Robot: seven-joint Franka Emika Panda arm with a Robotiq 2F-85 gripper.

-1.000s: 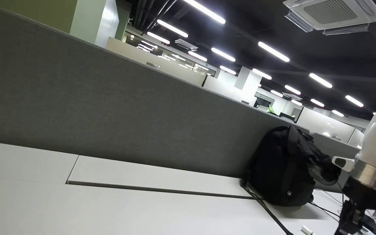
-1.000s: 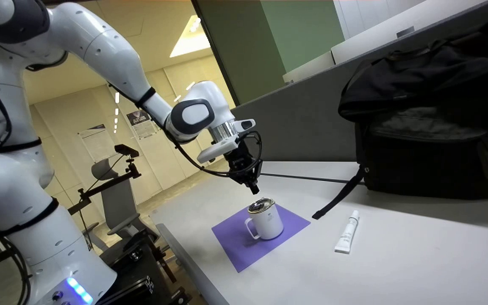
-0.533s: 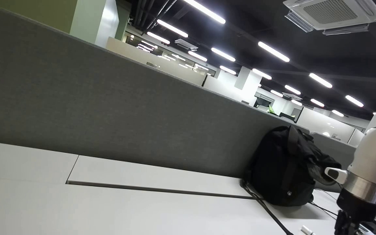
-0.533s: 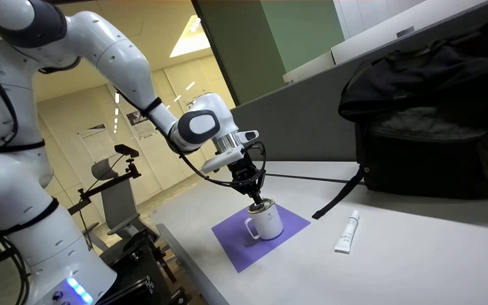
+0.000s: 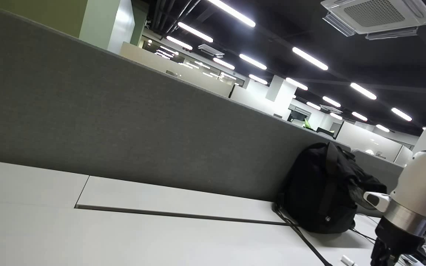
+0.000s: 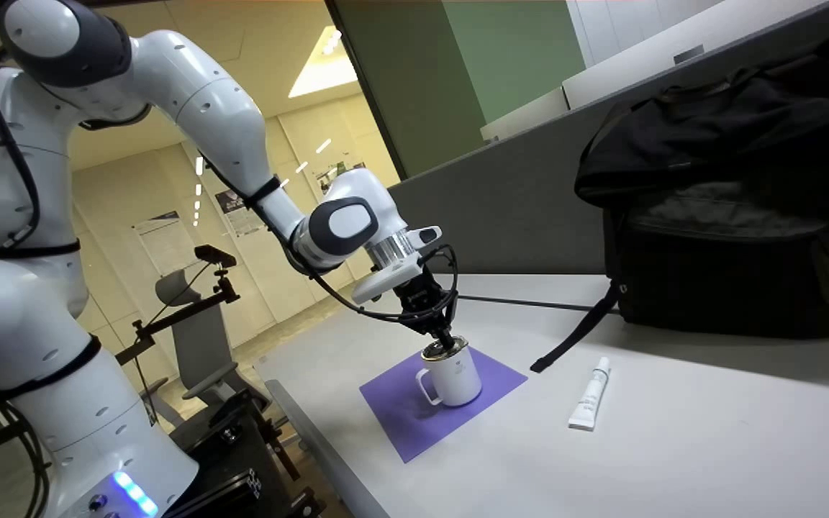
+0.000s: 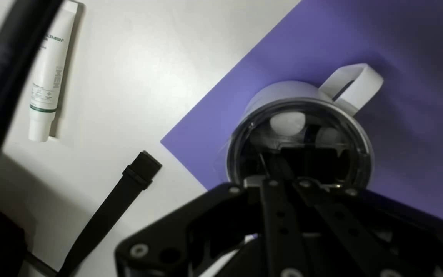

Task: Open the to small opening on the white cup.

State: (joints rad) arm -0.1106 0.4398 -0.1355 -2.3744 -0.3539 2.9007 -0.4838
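Note:
The white cup (image 6: 455, 378) stands upright on a purple sheet (image 6: 404, 424). In the wrist view the cup (image 7: 279, 90) is seen from above, its handle (image 7: 354, 86) pointing to the upper right. Its lid (image 7: 240, 150) is clear and dark with a shiny rim. Reflections and my fingers hide the small opening. My gripper (image 6: 445, 344) points down at the lid; its tip is at the lid top, contact cannot be told for sure. In the wrist view the gripper's fingers (image 7: 279, 169) are together with nothing seen between them. The cup is out of view in an exterior view where my gripper (image 5: 381, 258) is partly cut off.
A white tube (image 6: 590, 396) lies beside the sheet, also in the wrist view (image 7: 50, 73). A black bag (image 6: 738, 216) stands against the grey partition (image 6: 501, 216), its strap (image 6: 576, 327) reaching toward the cup; the strap end (image 7: 129, 181) shows in the wrist view.
My gripper has moved down from above the cup to the lid, then shifted slightly along it to the right in an exterior view. The cup stands in about the same place.

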